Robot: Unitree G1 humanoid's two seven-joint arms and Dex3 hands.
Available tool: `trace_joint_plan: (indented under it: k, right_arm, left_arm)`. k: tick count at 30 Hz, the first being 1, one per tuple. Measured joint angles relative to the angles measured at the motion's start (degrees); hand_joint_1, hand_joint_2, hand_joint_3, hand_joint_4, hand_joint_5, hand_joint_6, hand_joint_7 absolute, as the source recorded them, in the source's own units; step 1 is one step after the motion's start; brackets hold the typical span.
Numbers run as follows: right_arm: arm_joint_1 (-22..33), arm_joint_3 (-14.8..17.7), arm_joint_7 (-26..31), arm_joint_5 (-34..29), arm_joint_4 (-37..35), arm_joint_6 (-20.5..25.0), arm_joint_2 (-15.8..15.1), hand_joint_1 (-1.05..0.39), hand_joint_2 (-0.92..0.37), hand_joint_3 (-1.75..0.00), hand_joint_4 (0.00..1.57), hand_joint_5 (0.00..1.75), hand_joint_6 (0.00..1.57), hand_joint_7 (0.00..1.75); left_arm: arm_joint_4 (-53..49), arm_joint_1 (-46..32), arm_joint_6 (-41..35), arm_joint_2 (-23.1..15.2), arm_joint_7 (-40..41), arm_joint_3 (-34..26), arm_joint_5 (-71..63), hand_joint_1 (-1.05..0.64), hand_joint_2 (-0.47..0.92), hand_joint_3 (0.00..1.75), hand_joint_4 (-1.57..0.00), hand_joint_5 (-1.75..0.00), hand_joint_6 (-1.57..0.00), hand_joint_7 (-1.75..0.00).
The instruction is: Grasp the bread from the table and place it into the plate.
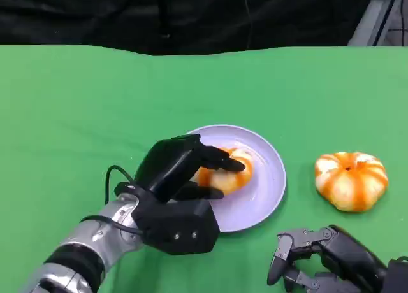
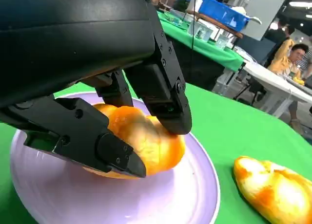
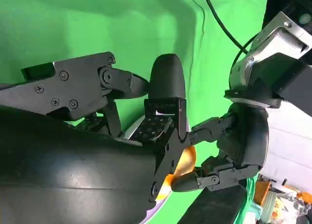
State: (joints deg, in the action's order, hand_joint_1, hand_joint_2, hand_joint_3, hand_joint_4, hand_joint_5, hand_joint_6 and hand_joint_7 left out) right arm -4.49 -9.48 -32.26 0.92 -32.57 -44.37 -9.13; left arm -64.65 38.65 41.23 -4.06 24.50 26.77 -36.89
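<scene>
A glazed orange bread roll (image 1: 231, 170) lies on the lavender plate (image 1: 266, 181) at the table's centre. My left hand (image 1: 173, 178) reaches over the plate's near-left rim and grips this roll. The left wrist view shows black fingers (image 2: 105, 141) on both sides of the bread (image 2: 148, 141), which touches the plate (image 2: 175, 199). A second, pumpkin-shaped bread (image 1: 351, 180) sits on the green cloth to the right of the plate, also seen in the left wrist view (image 2: 273, 190). My right hand (image 1: 322, 255) rests at the lower right, below that bread, fingers closed and holding nothing.
The green table (image 1: 76, 114) ends at a dark backdrop (image 1: 191, 13) at the far edge. The left wrist view shows other tables and a seated person (image 2: 290, 53) in the background. In the right wrist view, my left hand (image 3: 243, 136) is seen beyond my right fingers (image 3: 163, 121).
</scene>
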Motion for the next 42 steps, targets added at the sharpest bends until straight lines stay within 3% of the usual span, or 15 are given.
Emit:
trace_joint_plan:
  k: [7,11,13,16,21,25,28,32,34,42]
  right_arm:
    - [-0.14,0.0,0.0,0.0,-0.1,-0.13,0.07,-0.07,-0.91,-0.51,0.7,1.59,0.78,1.09]
    - [-0.13,0.0,0.0,0.0,-0.01,-0.1,0.09,-0.06,-0.91,-0.5,0.7,1.59,0.78,1.09]
    - [-0.13,-0.01,0.03,0.0,0.05,-0.09,0.11,-0.07,-0.91,-0.5,0.69,1.58,0.78,1.08]
    - [-0.13,-0.01,0.22,-0.01,0.1,-0.08,0.11,-0.08,-0.91,-0.49,0.69,1.57,0.78,1.08]
    - [-0.13,-0.05,0.36,-0.01,0.1,-0.09,0.11,-0.08,-0.92,-0.48,0.69,1.56,0.78,1.08]
    - [-0.13,-0.09,0.42,-0.05,0.16,-0.08,0.11,-0.08,-0.92,-0.48,0.7,1.57,0.78,1.08]
    - [-0.13,-0.1,0.42,-0.05,0.16,-0.08,0.11,-0.07,-0.92,-0.47,0.7,1.57,0.78,1.08]
    - [-0.13,-0.1,0.47,-0.06,0.16,-0.08,0.11,-0.07,-0.92,-0.47,0.7,1.57,0.78,1.08]
    - [-0.14,-0.1,0.5,-0.06,0.15,-0.09,0.11,-0.07,-0.92,-0.48,0.7,1.57,0.78,1.09]
    - [-0.16,-0.11,0.46,-0.09,-0.28,-0.17,0.12,-0.07,-0.92,-0.48,0.69,1.58,0.77,1.09]
  left_arm:
    - [-1.77,0.64,-1.55,0.17,-0.58,0.67,0.0,-0.01,0.92,0.02,-0.82,-0.81,-1.18,-0.01]
    - [-2.05,0.64,-1.57,0.25,-1.43,0.68,0.25,-0.02,0.92,0.02,-0.84,-0.67,-1.13,0.0]
    - [-2.12,0.64,-1.57,0.26,-2.11,0.65,0.37,-0.06,0.92,0.03,-0.87,-0.27,-1.03,0.0]
    - [-2.12,0.72,-1.87,0.24,-2.81,0.78,0.35,-0.08,0.92,0.05,-0.87,-0.11,-0.95,0.0]
    - [-2.13,0.79,-1.99,0.22,-3.06,1.0,0.27,-0.16,0.92,0.08,-0.88,-0.06,-0.81,0.0]
    - [-2.42,0.78,-1.38,0.28,-3.06,0.6,0.81,-0.34,0.92,0.18,-0.77,-0.01,-0.69,0.0]
    - [-2.53,0.78,-1.21,0.39,-3.09,0.06,1.17,-0.5,0.92,0.32,-0.68,0.0,-0.58,0.0]
    - [-2.61,0.78,-1.17,0.75,-4.66,-0.75,2.82,-0.58,0.92,0.4,-0.62,0.0,-0.52,0.0]
    - [-2.62,0.77,-1.15,0.82,-5.87,-1.19,3.41,-0.71,0.92,0.54,-0.53,0.0,-0.42,0.0]
    - [-2.3,0.52,-0.47,0.87,-13.54,-4.52,9.15,-0.87,0.92,0.69,-0.44,0.0,-0.35,0.0]
